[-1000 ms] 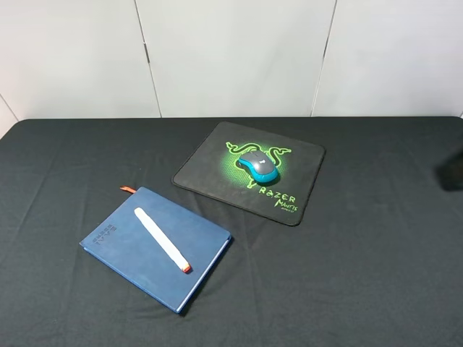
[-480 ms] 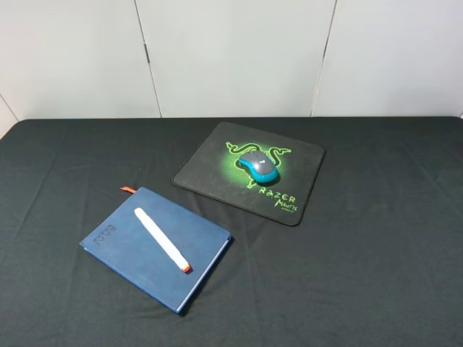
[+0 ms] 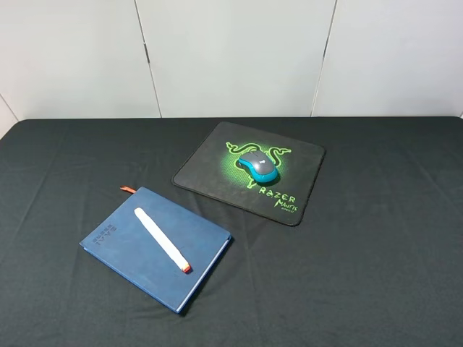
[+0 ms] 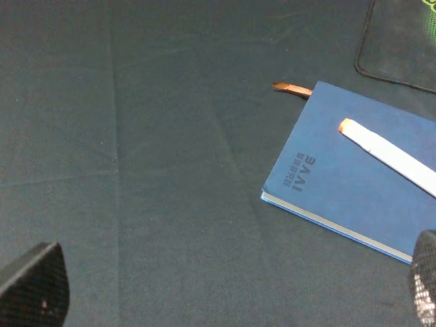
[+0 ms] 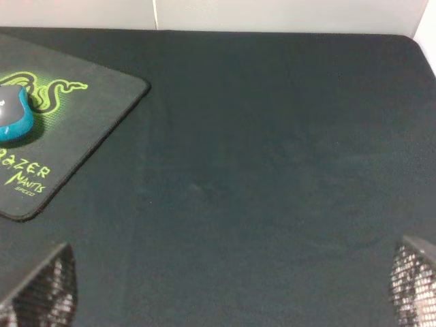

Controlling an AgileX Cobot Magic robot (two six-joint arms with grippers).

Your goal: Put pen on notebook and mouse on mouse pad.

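Both grippers, left gripper and right gripper, spread wide, empty, hang off work. Pen lies diagonal on notebook, table's 7 o'clock. Mouse sits mid mouse pad, toward 12. I judge task done, nothing needs holding.

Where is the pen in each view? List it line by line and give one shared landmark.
Exterior high: the pen lies diagonally on the notebook, lower left of the picture.
Left wrist: the pen is at the right edge, on the notebook.
Right wrist: not in it.
Shared landmark: the mouse pad.
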